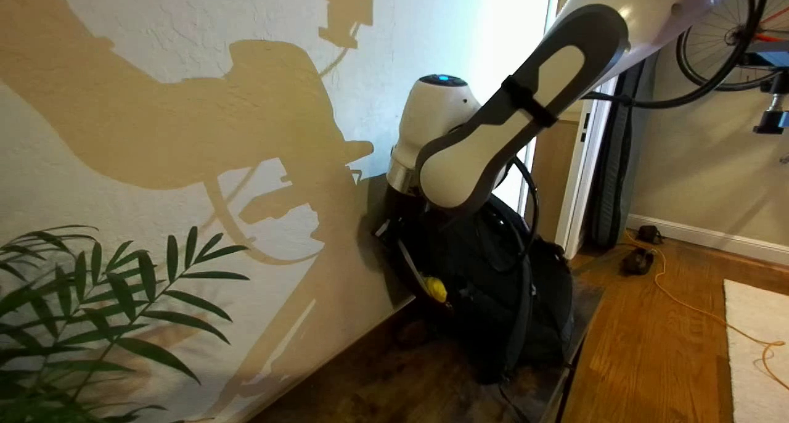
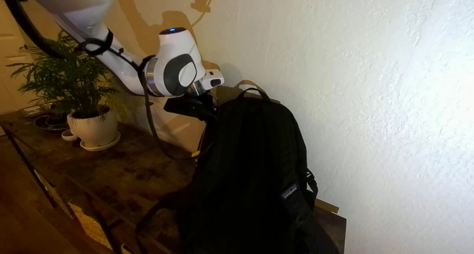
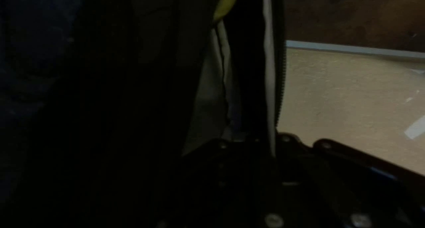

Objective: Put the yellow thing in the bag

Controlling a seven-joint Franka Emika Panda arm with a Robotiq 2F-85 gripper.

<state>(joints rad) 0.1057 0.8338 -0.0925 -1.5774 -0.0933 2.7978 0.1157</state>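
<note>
Pincer (image 3: 257, 141) pressed together, yellow thing (image 1: 435, 289) below it, within the open bag (image 2: 251, 165)

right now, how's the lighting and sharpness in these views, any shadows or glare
In an exterior view, the arm throws a large shadow on the wall, which burns out nearly white behind the arm; in an exterior view, much of the bag is nearly black, hiding detail; the wrist view is very dark, the gripper blurred and the yellow thing dim.

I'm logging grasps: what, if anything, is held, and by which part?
Not the yellow thing. The gripper is shut at the bag's edge; too dark to tell if that's pinched.
</note>
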